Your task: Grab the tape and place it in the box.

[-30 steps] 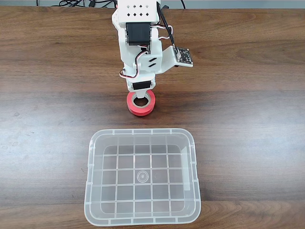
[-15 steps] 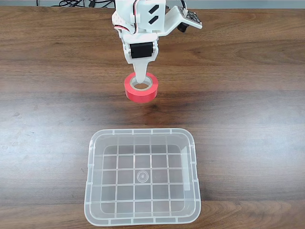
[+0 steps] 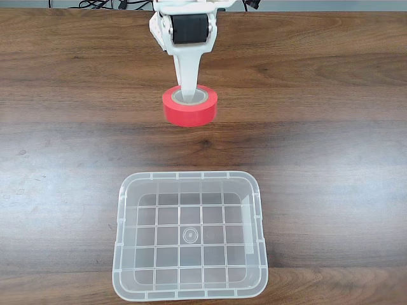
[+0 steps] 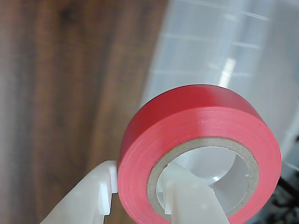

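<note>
Red tape (image 3: 189,107) hangs clamped in the end effector (image 3: 188,95), which grips the roll's wall with one white finger down through the grey-beige core and the other outside the roll. The fixed view shows the roll from above, slightly blurred, at the tip of the long white finger (image 3: 188,76) below the black servo block, with the dark wooden surface (image 3: 331,127) beneath it; whether the roll touches the wood cannot be told there. The outer finger is hidden behind the roll in that view. The wrist view brings both fingers out: one pale finger (image 4: 88,203) presses the red outer face at the lower left of the tape (image 4: 187,126), and the other (image 4: 187,200) rises inside the cardboard ring, so the red wall sits pinched between them. That same view shows the roll held clear, with blurred wood (image 4: 70,93) to its left and the translucent box (image 4: 219,56) beyond the end effector's tip, behind the tape. In the fixed view, the box (image 3: 121,254) stands on the surface well apart from the end effector, toward the lower edge of the picture and roughly in line with it. Its rounded rim and the grid on its bottom are plain to see, and nothing lies inside it. Dark cables (image 3: 95,4) run along the surface's far edge, behind the arm.
</note>
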